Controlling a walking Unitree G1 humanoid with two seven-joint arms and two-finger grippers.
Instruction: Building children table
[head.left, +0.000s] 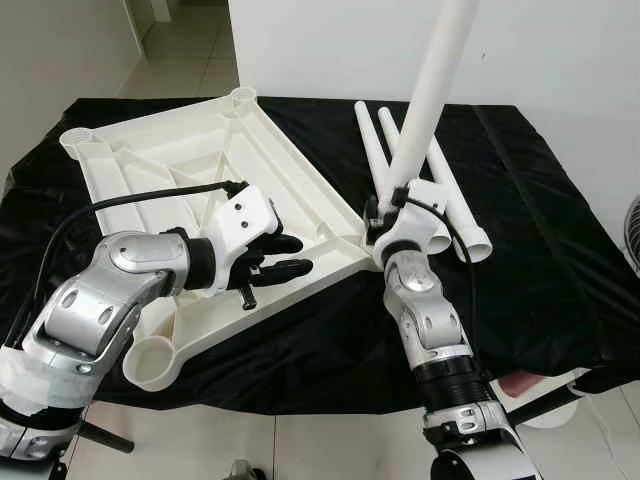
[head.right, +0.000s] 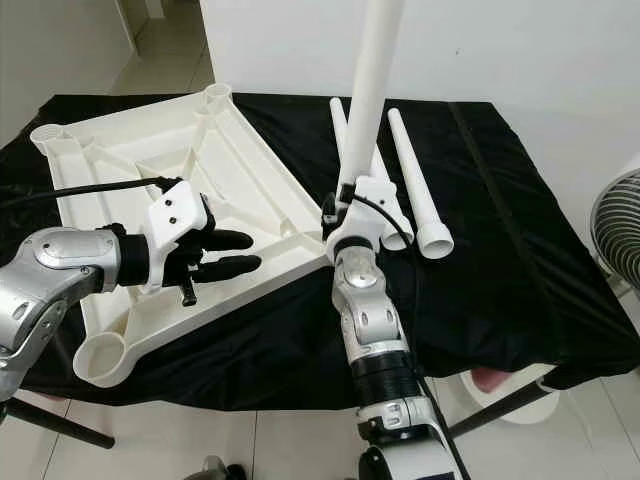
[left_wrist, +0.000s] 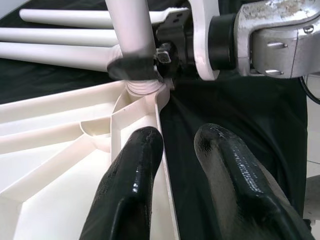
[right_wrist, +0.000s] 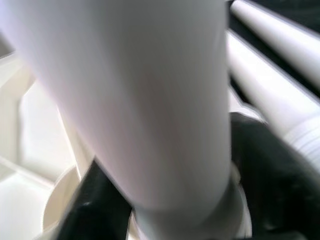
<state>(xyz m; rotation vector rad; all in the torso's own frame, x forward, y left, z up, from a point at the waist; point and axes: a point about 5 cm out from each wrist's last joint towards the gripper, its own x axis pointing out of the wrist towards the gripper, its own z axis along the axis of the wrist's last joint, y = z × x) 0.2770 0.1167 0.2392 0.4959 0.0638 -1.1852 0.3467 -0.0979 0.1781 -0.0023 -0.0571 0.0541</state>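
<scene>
Left eye view: right claw (head.left: 385, 212) grips leg (head.left: 430, 95) upright in tabletop (head.left: 200, 160) corner.

Spread across the middle, wrinkled and glossy: a black cloth (head.left: 540, 250), draped over its support and hanging past the near edge. Behind it, from 12 to 2 o'clock, a plain white wall (head.left: 560, 50). Toward 11 o'clock, pale floor tiles (head.left: 190, 50) running back into an opening; more of the same tiling along 6 o'clock. At 3 o'clock, cut by the frame edge, the wire grille of a fan (head.right: 620, 235). Around 5 o'clock, tucked just under the cloth's hem, something pinkish (head.right: 490, 380), too hidden to identify.
</scene>
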